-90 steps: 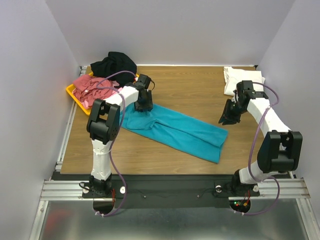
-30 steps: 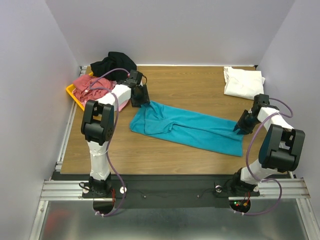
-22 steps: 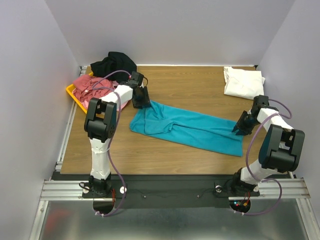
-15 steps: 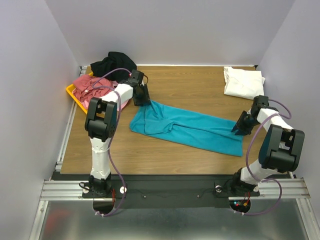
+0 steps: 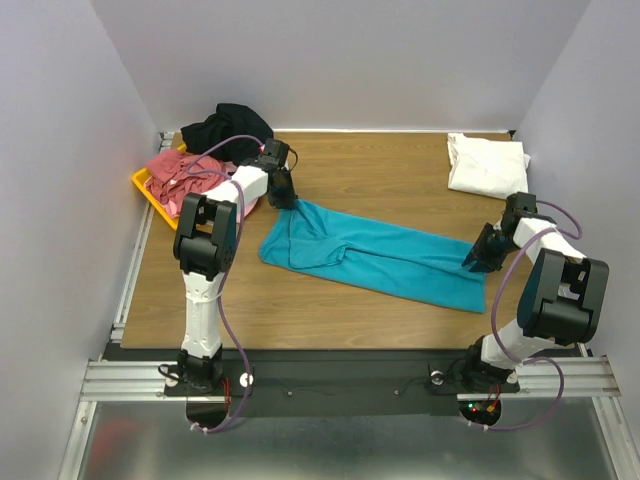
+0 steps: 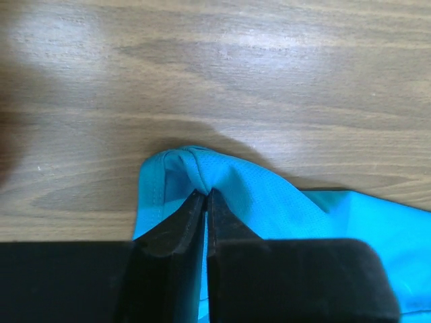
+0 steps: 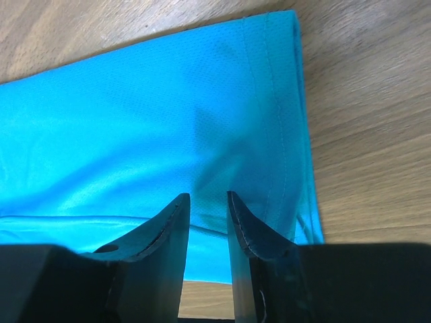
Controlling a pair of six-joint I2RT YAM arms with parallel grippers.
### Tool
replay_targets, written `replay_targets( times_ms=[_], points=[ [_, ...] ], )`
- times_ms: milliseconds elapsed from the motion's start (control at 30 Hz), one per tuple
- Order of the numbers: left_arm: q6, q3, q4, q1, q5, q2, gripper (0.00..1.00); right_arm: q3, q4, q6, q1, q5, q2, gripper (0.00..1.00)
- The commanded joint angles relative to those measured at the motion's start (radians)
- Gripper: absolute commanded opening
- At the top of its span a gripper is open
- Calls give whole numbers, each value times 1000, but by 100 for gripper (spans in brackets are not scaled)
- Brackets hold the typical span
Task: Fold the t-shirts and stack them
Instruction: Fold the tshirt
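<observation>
The left end effector (image 6: 204, 196), pressed nearly together, pinches a corner of the teal-blue cloth t-shirt (image 5: 380, 255), while the right end effector (image 7: 205, 208), narrowly spread, sits just over its right end, the shirt lying stretched across the middle of the worktop (image 5: 400, 170).

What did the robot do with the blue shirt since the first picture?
The teal t-shirt slid to the right. The left fingers pinched shut on its far-left corner. The right fingers came down to the shirt's right end. The white t-shirt, black t-shirt and yellow tray stayed put.
</observation>
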Motion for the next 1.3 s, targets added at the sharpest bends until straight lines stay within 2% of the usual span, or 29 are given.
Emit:
replay_targets(
  times_ms=[0, 300, 867, 900, 933, 967, 1000, 1033, 1133, 1267],
  points=[
    [21, 55, -24, 0, -24, -5, 14, 4, 20, -12, 1, 38, 6, 34],
    [45, 60, -35, 25, -19, -17, 8, 24, 17, 17, 1, 104, 89, 35],
    [68, 50, -84, 58, -77, -39, 8, 32, 0, 21, 1, 149, 92, 35],
    [71, 55, -95, 58, -82, -43, 11, 33, -2, 20, 1, 147, 92, 35],
    [75, 70, -99, 58, -84, -46, 25, 35, -2, 18, 1, 144, 91, 35],
    [76, 75, -104, 58, -88, -51, 34, 37, -2, 15, 1, 132, 88, 36],
    [75, 86, -107, 58, -90, -68, 50, 43, -5, 11, 1, 123, 80, 38],
    [73, 90, -110, 57, -94, -78, 56, 44, -6, 11, 1, 99, 74, 41],
    [64, 121, -136, 57, -97, -121, 64, 66, -10, 20, 1, 48, 43, 52],
    [15, 116, -158, 37, -97, -192, 65, 96, -8, 40, 4, -32, 25, 62]
  ],
)
